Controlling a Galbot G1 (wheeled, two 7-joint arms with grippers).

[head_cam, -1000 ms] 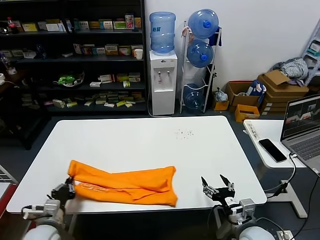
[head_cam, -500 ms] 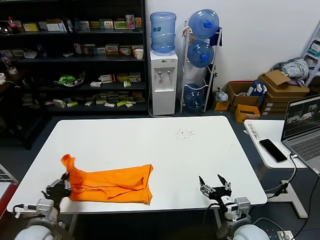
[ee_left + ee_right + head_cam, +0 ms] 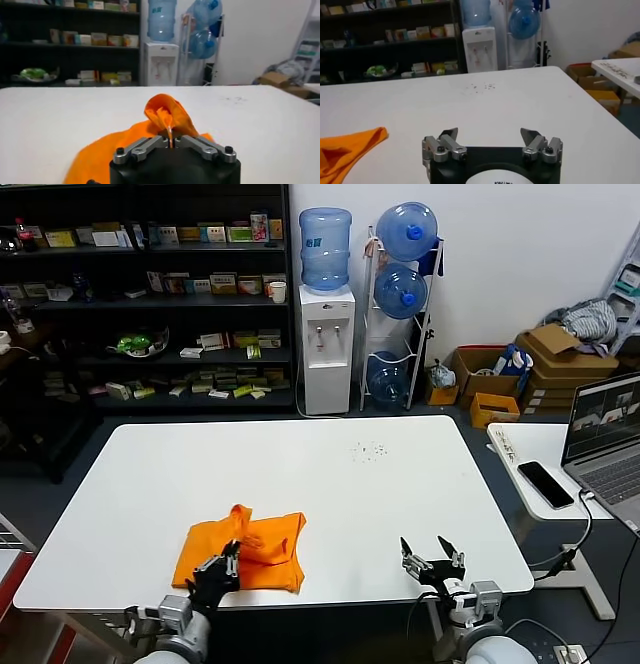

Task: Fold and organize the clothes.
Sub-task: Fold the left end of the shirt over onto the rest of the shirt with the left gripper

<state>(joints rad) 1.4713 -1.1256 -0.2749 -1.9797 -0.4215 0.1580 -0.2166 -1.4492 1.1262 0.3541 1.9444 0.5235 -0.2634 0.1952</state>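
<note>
From the head camera I see the orange T-shirt bunched into a compact fold on the white tabletop, sitting at about 7 o'clock of the surface, near the front edge. My left claw is over the middle of the shirt, pinched tight on a raised fold of the fabric — a small peak of cloth stands up just above it. My right claw hangs at roughly 5 o'clock off the front edge, well apart from the shirt, prongs spread wide and holding nothing.

On the left wrist camera, the left claw has its two tips closed together on a thin pleat of the T-shirt; the cloth balloons up into a rounded hump right beyond the tips, with the rest spreading flat on the tabletop.

On the right wrist camera, the right claw stands wide — both tips well separated over bare tabletop. A corner of the T-shirt lies far off to the side.
</note>
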